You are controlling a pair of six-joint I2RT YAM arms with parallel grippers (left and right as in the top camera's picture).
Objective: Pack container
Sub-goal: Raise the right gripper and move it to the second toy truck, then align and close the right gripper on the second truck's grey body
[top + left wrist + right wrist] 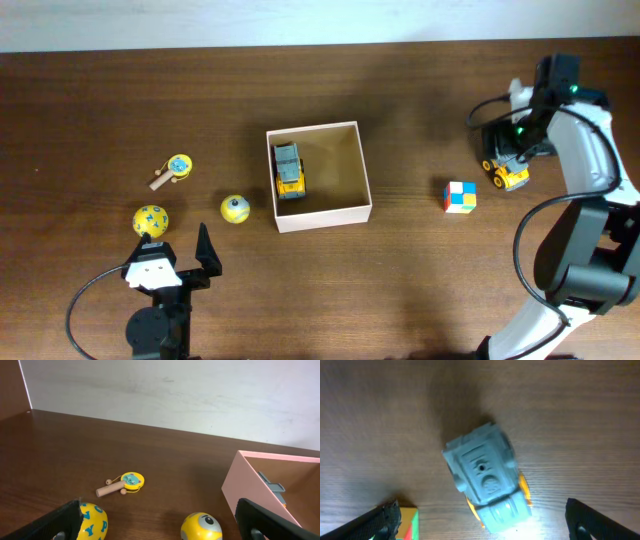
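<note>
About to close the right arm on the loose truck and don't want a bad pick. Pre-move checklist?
1. Right gripper fingers open: ok.
2. Loose truck between the fingers: ok, but it sits skewed to them.
3. Fingers low enough to grip: cannot tell.
4. Colour cube clear of the closing finger: cannot tell, it lies right beside one.
5. Container has room: ok, the packed truck lies along one wall with free floor beside it.
6. Left gripper out of the way: ok, open, across the table by the lettered ball.
</note>
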